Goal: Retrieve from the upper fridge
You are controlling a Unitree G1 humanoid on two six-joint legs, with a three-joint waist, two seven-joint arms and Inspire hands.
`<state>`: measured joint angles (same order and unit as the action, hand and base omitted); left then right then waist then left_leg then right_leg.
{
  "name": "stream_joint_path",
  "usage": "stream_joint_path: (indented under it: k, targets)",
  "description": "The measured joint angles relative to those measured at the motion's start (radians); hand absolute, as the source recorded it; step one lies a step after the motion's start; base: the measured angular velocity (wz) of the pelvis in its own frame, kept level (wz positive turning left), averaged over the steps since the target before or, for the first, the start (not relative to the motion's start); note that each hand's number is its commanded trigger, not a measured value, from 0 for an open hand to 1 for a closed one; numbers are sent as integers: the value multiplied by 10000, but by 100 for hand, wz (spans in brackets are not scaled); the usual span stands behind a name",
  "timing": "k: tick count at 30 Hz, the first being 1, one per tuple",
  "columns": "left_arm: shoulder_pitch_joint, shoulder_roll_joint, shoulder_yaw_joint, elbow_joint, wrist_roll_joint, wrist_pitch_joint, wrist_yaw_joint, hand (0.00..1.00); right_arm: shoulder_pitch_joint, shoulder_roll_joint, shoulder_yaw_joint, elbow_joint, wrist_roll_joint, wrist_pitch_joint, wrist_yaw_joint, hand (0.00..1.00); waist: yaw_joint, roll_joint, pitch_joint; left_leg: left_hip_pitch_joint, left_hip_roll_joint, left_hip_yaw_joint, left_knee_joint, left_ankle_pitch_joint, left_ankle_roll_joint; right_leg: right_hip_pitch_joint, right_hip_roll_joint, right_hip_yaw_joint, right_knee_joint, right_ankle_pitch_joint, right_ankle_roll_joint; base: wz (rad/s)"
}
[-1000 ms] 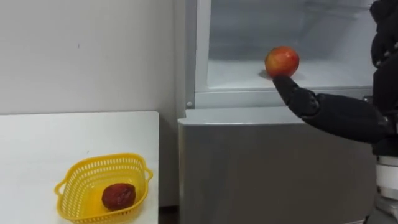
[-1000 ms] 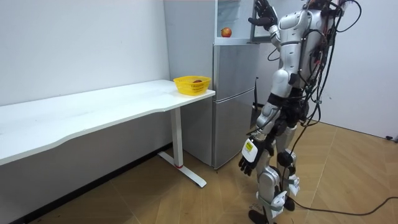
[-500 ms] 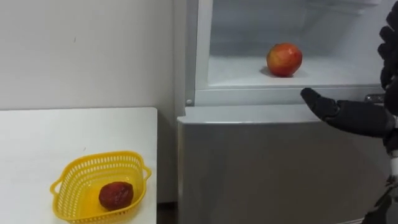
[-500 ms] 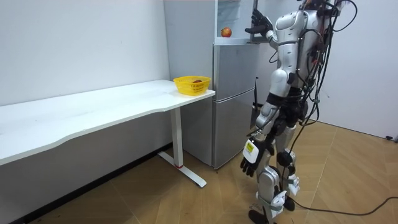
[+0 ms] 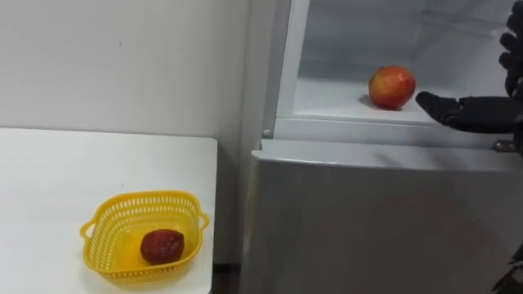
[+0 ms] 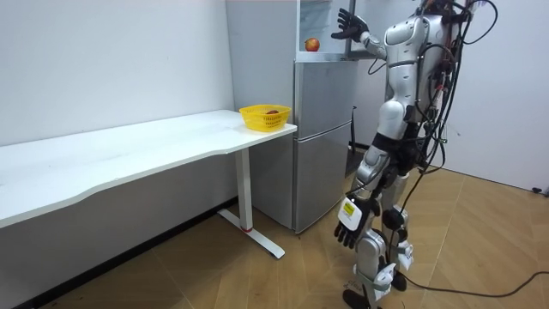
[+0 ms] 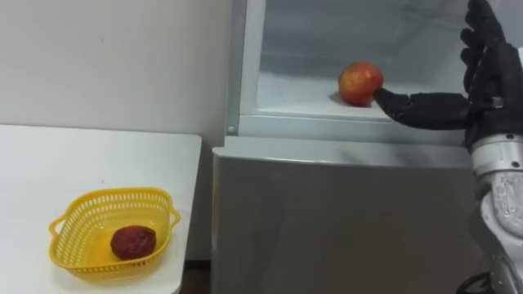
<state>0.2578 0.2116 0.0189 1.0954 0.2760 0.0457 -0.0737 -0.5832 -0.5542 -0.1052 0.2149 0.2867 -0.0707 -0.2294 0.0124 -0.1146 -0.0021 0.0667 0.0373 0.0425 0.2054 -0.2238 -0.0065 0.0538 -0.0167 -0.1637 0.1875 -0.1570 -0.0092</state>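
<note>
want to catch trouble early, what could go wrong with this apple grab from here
1. The right hand is open, with its thumb tip close beside the apple, which lies loose on the fridge shelf. A nudge could roll it away or off the front edge.
2. The hand comes in from the side, low by the shelf's front lip, so it might catch there before closing.

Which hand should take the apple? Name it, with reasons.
Right. The right hand is open, its thumb tip beside the apple in the upper fridge; the left hand hangs low at its side.
</note>
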Motion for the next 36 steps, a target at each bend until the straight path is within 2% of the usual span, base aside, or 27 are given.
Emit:
stream_joint_path:
  k: [2, 8, 14, 19, 25, 31, 36]
  targets:
    - [49, 31, 219, -175, 1, -1, 7, 0, -210, -125, -1, 581, 430, 20, 20, 0, 141, -47, 7, 36, 3, -7, -7, 3, -4, 34, 0, -10, 0, 1, -1, 0]
    - [80, 31, 471, -173, 1, 206, -38, 0, -250, -127, -6, 1105, 1084, 281, 607, 0, 179, -103, 44, -22, -10, -210, -3, 7, -11, 105, -12, -176, -24, 0, -1, 7]
    - [96, 44, 569, -169, 3, 211, -85, 0, -383, -126, -1, 1407, 1733, 287, 945, 0, 278, -92, 60, -98, -29, -450, -3, 15, -24, 111, -24, -389, -33, 0, -1, 11]
    - [99, 43, 565, -191, -4, 222, -171, 0, -900, -131, 64, 1913, 1908, 288, 1019, 0, 426, -82, 66, -229, -42, -521, 3, 27, -34, -34, -21, -406, -39, 0, -1, 3]
    - [98, 48, 555, -287, -1, 359, -118, 0, -1050, -363, 976, 2246, 2347, 292, 1127, 0, 744, -104, 51, -192, -29, -534, -11, 33, -38, -20, -16, -414, -36, 0, -1, 1]
    - [214, 74, 548, -373, -9, 433, 49, 0, -1269, -365, 1249, 2481, 2400, 310, 1133, 0, 870, -167, 28, -187, -29, -664, -19, 37, -42, 35, -26, -563, -33, 0, 0, 6]
    - [261, 79, 519, -370, -68, 568, 48, 0, -1269, -365, 1321, 2632, 2337, 433, 1187, 0, 1017, -212, 44, -135, -39, -755, 13, 38, -44, 158, -33, -644, -47, -1, 0, 6]
